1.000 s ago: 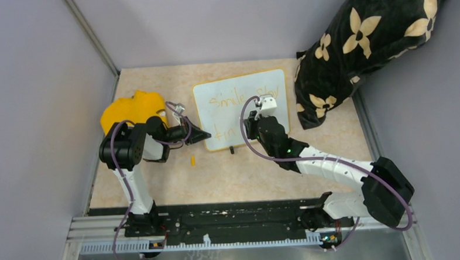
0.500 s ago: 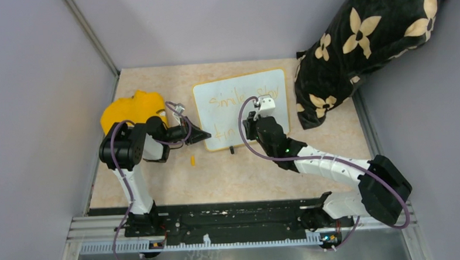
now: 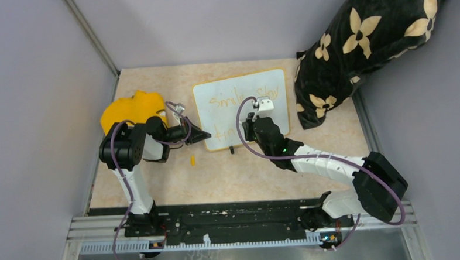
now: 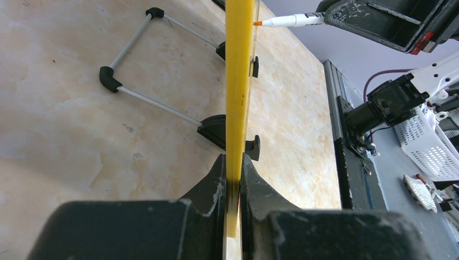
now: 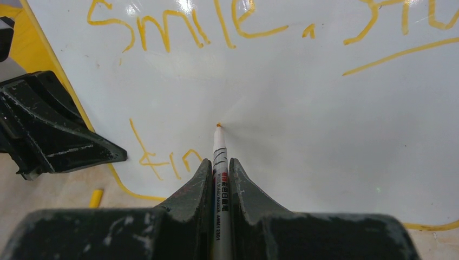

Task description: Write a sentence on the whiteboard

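Right claw (image 5: 219, 162): narrow, clamped on a white marker (image 5: 218, 142), whose orange tip touches the whiteboard (image 5: 314, 119) just ahead.
Marker print: black text along the barrel, too small to read surely.
Left claw (image 4: 233, 162): pinching the whiteboard's yellow left edge.
Whiteboard: standing on the table (image 3: 247, 176), between both claws.
Sentence (image 5: 162, 32): orange; "Smile, St…" above the tip, "kin" to its lower left.
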Available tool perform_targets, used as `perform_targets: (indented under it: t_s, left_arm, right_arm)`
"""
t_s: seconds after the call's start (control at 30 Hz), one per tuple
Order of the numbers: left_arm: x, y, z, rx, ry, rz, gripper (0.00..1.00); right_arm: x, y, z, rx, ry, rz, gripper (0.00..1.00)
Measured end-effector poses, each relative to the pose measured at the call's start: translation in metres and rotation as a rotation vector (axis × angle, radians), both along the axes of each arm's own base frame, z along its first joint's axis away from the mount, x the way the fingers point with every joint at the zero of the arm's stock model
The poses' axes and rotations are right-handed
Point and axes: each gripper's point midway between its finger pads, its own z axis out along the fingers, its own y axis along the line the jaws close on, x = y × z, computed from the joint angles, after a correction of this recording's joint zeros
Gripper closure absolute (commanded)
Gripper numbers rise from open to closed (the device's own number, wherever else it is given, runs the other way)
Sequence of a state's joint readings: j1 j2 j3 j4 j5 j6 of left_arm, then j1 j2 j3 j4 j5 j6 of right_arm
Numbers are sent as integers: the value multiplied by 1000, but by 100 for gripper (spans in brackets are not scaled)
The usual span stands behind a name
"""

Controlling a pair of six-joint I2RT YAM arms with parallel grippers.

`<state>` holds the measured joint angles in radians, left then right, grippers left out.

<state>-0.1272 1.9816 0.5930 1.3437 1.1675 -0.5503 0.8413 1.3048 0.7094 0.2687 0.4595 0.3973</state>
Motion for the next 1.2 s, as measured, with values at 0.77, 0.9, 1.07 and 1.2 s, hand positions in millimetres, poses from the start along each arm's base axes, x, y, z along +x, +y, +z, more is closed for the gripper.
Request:
perform_targets:
  t_s: [0.77,0.9,1.07,1.2]
  left_arm:
    - [0,0,0,-1,2,0,100]
    - [0,0,0,-1,2,0,100]
    - [0,0,0,-1,2,0,100]
    - [0,0,0,-1,2,0,100]
  right_arm:
    - [-8,-4,-13,31,41,-14,100]
    - [-12,-8,-19,30,54,-17,100]
    - [-18,-13,-31,20,77,-14,100]
    - [-25,-13,-39,14,96,-9,100]
